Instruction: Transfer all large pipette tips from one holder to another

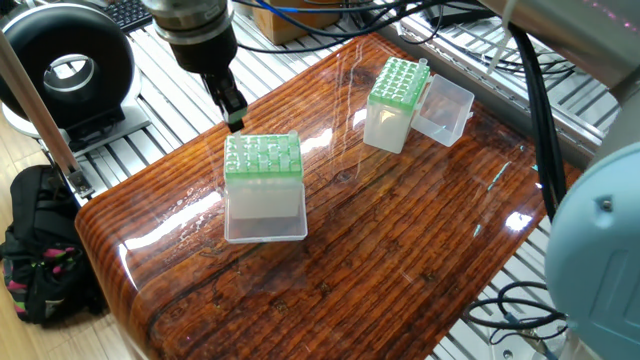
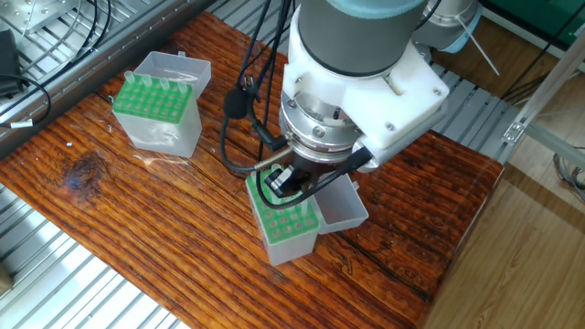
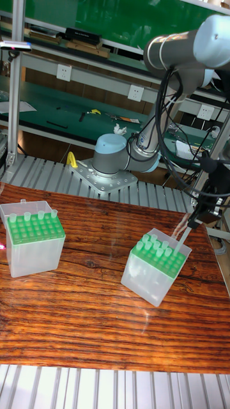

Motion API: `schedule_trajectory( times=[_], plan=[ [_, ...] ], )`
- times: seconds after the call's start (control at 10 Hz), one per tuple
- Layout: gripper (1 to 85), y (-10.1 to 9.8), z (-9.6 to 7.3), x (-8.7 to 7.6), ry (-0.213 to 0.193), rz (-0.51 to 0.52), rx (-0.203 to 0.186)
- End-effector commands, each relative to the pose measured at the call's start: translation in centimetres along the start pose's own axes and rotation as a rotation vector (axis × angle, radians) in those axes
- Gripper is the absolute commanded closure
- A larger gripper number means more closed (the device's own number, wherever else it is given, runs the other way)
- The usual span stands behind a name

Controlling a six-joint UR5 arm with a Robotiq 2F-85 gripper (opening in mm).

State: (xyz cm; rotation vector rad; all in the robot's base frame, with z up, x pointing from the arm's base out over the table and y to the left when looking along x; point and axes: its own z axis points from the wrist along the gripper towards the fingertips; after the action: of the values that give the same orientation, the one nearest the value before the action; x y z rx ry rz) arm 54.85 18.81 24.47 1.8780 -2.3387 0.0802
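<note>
Mid-transfer, apparently lifting one large pipette tip (image 3: 184, 235) out at the rim of the tilted near holder (image 3: 155, 266), gripper (image 3: 192, 220) seemingly clamped on its top though finger state cannot be told for certain, next needing a straight pull clear, then travel to the far holder (image 3: 32, 236).

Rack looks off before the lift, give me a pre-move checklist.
1. Gripper shut on pipette tip: ok.
2. Tip vertical: not ok, it slants in the tall view.
3. Tip's lower end free of near tip box: not ok, it is still in the box.
4. Near tip box flat on table: not ok, appears tilted.
5. Far tip box upright: ok.
6. Free holes there: ok.
</note>
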Motion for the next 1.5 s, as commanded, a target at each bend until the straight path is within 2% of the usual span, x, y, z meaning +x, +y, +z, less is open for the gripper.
schedule_trajectory(
  times=[0.0,0.2,0.4,0.5,0.6,0.8,1.2,1.3,1.4],
  plan=[
    [69.0,0.6,-1.5,0.0,-0.004,0.005,-0.018],
    [69.3,0.9,-2.0,0.5,0.007,0.006,-0.023],
    [69.3,-0.1,-1.8,1.2,0.027,-0.009,0.008],
    [69.0,-0.6,-1.8,1.1,0.022,-0.041,0.028],
    [68.0,-0.5,-1.8,0.7,0.005,-0.058,0.025],
    [68.0,-1.6,-1.8,1.8,0.052,-0.074,0.062],
    [68.0,-1.4,-1.9,2.7,0.084,-0.055,0.056],
    [68.3,-1.0,-2.0,2.4,0.075,-0.046,0.044],
    [68.7,-0.6,-3.0,1.6,0.064,-0.032,0.036]
  ],
)
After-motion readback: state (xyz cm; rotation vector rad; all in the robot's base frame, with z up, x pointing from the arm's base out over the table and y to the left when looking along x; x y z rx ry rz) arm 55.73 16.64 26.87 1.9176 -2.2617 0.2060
